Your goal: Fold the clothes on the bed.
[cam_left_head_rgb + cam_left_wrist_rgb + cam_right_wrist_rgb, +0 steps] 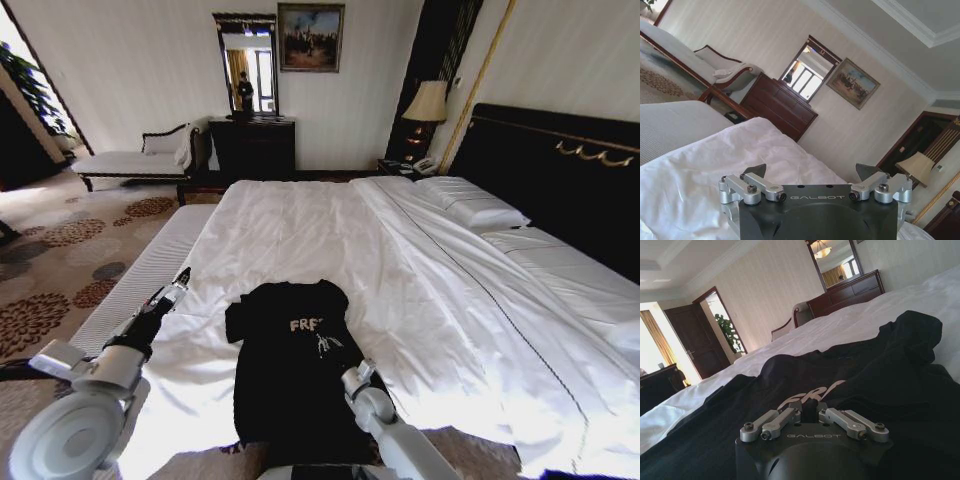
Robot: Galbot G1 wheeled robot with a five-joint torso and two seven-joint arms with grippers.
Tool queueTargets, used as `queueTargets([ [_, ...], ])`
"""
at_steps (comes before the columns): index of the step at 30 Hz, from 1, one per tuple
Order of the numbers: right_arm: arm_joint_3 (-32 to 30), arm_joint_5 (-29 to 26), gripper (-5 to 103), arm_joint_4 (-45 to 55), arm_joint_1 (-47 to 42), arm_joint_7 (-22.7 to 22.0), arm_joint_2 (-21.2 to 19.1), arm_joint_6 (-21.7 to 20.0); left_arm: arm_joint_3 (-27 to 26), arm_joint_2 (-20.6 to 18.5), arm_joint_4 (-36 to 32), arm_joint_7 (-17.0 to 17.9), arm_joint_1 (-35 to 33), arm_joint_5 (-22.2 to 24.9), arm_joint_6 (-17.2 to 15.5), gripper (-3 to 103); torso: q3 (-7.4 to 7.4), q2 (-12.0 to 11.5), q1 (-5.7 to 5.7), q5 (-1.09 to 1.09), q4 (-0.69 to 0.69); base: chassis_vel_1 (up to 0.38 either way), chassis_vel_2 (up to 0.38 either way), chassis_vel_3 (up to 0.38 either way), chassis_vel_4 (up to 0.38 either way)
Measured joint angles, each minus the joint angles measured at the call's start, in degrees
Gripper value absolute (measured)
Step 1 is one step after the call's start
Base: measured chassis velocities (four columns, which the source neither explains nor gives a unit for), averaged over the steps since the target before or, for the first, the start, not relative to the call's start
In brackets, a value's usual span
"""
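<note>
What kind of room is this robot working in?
Probably a hotel bedroom: a large bed with white linen, a bedside lamp, and a chaise by a dark dresser under a mirror.

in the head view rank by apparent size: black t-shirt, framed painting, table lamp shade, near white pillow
1. black soft-cloth T-shirt
2. near white pillow
3. framed painting on the wall
4. cream table lamp shade
Nearness enlarges the shirt.

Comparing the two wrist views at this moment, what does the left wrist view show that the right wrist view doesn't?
Left wrist view: the open left gripper above the white duvet, a framed painting and a lamp. Right wrist view: the shut right gripper low over the black T-shirt, plus a dark door. Both share the dark dresser and mirror.
</note>
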State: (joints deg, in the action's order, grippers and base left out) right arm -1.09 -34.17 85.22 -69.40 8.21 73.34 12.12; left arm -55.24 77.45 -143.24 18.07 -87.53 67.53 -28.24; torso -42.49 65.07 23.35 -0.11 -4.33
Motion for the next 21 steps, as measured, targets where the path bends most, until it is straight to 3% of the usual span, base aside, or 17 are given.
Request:
queueTargets([
  [6,0.33,0.83,27,1.85,-2.24,1.78,-0.04,2.48,0.12,0.07,0.00,-0.02,-0.01,-0.35,0.00,100,0.00,0.00,0.00,0.01,0.00,0.000,0.000,0.000,0.000],
  [11,-0.52,-1.45,48,6.01,-6.33,4.91,-0.35,6.65,0.09,0.00,0.00,-0.02,0.01,-0.44,0.00,100,0.00,0.00,0.00,0.01,0.00,0.000,0.000,0.000,0.000],
  [16,-3.62,-9.84,65,9.44,-9.19,5.16,0.35,7.66,0.10,0.09,0.00,-0.02,0.10,-0.55,0.00,100,0.00,0.00,0.00,0.01,0.00,0.000,0.000,0.000,0.000],
  [20,-6.62,-23.28,82,14.44,-10.75,-2.27,1.21,3.94,0.11,0.24,0.00,-0.01,-0.01,-0.86,0.00,100,0.00,0.00,0.00,0.01,0.00,0.000,0.000,0.000,0.000],
  [21,-6.62,-23.28,82,14.44,-10.75,-2.27,1.21,3.94,0.11,0.24,0.00,-0.01,-0.01,-0.86,0.00,100,0.00,0.00,0.00,0.01,0.00,0.000,0.000,0.000,0.000],
])
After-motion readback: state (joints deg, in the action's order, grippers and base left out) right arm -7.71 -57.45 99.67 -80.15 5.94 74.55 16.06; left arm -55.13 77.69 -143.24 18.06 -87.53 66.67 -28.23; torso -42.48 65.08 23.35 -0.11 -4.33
